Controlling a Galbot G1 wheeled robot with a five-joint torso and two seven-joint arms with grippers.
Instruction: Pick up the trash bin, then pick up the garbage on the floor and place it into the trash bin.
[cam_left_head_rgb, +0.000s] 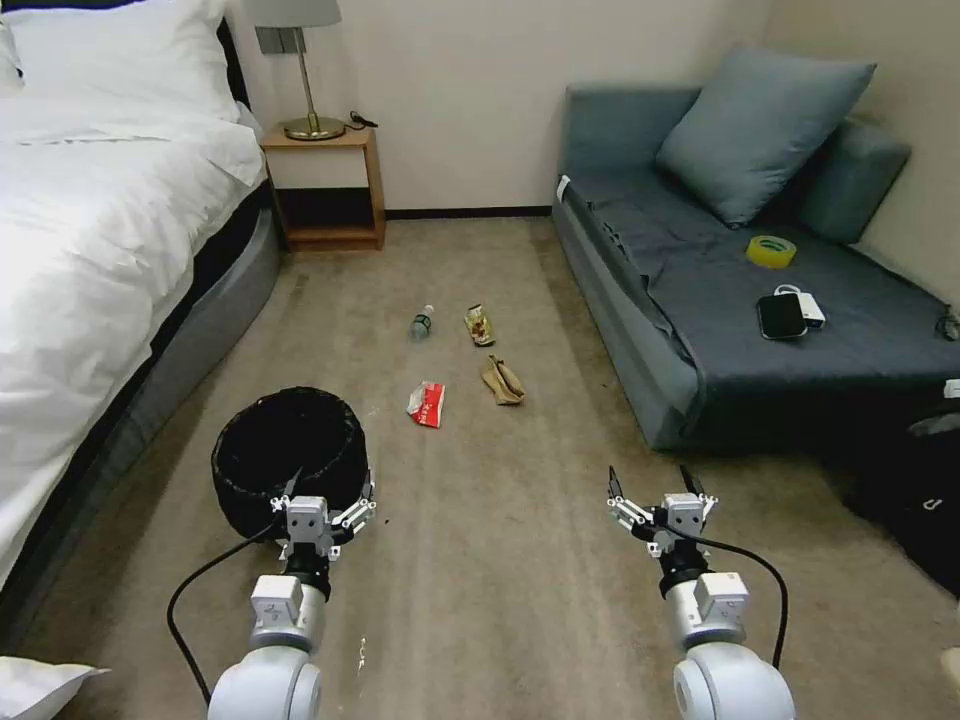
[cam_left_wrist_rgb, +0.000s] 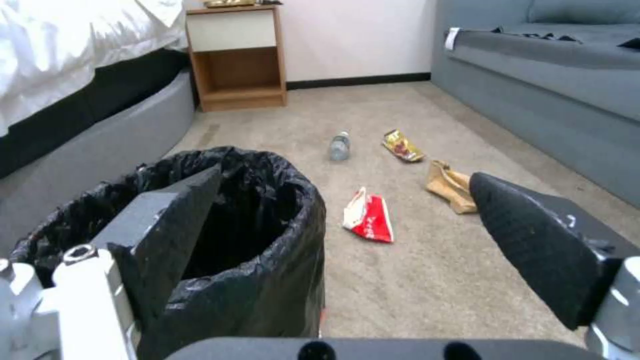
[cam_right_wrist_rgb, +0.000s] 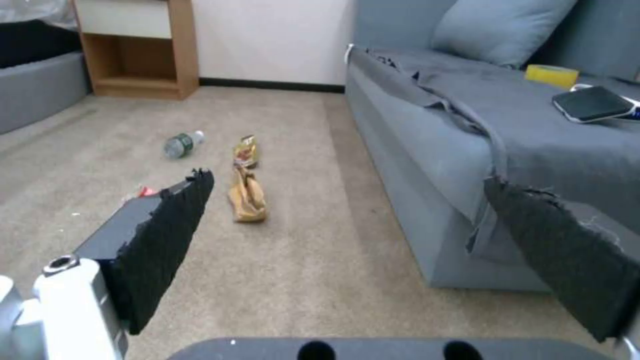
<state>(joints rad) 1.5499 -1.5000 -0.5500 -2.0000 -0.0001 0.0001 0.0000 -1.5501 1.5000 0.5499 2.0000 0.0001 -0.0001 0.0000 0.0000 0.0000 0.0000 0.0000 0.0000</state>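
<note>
While both jaws gape | trash bin (cam_left_head_rgb: 290, 455) beside bed (cam_left_head_rgb: 90, 250) | garbage (cam_left_head_rgb: 427, 404) near sofa (cam_left_head_rgb: 700, 300)

Both arms reach forward and low, left tool (cam_left_head_rgb: 328, 492) and right tool (cam_left_head_rgb: 655, 484) spread wide.

The carpet (cam_left_head_rgb: 480, 560) holds the bin (cam_left_head_rgb: 290, 455) at 9 o'clock. Past the middle lie the bottle (cam_left_head_rgb: 422, 322) at 11, the gold wrapper (cam_left_head_rgb: 480, 325) at 12, the tan paper (cam_left_head_rgb: 502, 381) at 1, and the red packet (cam_left_head_rgb: 427, 404) nearest the bin.
</note>
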